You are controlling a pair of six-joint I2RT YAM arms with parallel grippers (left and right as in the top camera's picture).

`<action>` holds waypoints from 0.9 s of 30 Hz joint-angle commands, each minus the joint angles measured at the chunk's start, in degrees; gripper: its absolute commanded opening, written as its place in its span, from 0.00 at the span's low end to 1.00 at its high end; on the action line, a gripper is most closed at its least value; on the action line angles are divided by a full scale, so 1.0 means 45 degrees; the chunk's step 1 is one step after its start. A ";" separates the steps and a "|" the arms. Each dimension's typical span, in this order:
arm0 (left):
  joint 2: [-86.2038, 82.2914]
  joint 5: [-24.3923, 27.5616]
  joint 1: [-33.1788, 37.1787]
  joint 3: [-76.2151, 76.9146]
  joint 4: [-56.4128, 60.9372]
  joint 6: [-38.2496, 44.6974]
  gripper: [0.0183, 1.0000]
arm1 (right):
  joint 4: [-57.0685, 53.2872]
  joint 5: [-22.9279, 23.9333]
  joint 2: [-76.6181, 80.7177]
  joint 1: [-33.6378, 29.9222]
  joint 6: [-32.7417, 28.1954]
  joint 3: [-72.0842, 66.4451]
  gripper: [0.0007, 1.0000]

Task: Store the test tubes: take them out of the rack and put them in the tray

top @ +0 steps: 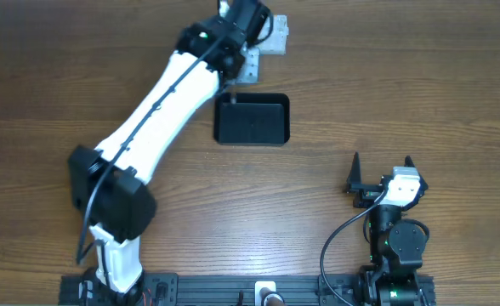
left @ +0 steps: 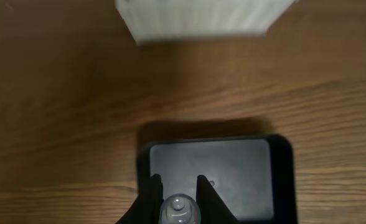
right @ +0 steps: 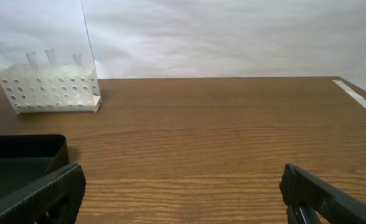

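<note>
**Test tube gripped above the tray**

Nearest to us, the left pincer (left: pixel 178 182) is clamped on a test tube (left: pixel 179 209), with one dark finger pressing each side of the clear, rounded glass. We look down on the tube end-on, so we judge that it hangs upright. It is held above the floor of the tray (left: pixel 282 186), which we take to be the lowering stage before release. Held upright, the tube would touch down on one end and could then be laid flat.

The tray is a shallow black plastic dish with a matte floor, a raised rim and rounded corners, a shape suited to keeping smooth tubes from rolling off. The rack (left: pixel 201 18) stands near the tray, with a strip of bare table (left: pixel 58 112) between them. It is a white, blocky piece pierced by rows of small holes. Three slim clear tubes (right: pixel 51 58) stand upright in it, so we reckon more trips are needed.

The right pincer (top: pixel 382 161) sits well apart from the tray with its fingers spread wide and nothing in them, apparently parked out of the working arm's way. The table is brown wood with a fine, streaky grain.
</note>
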 commanded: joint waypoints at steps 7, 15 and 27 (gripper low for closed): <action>0.1243 -0.0087 0.0194 -0.0117 -0.0986 -0.1258 0.08 | -0.0044 -0.0058 -0.0102 -0.0092 -0.0107 -0.0073 0.99; 0.1545 0.0335 0.0384 -0.0510 -0.1010 -0.1282 0.09 | -0.0044 -0.0053 -0.0102 -0.0092 -0.0107 -0.0073 0.99; 0.2244 0.0340 0.0495 -0.0520 -0.1001 -0.1277 0.10 | -0.0044 -0.0058 -0.0102 -0.0092 -0.0107 -0.0073 0.99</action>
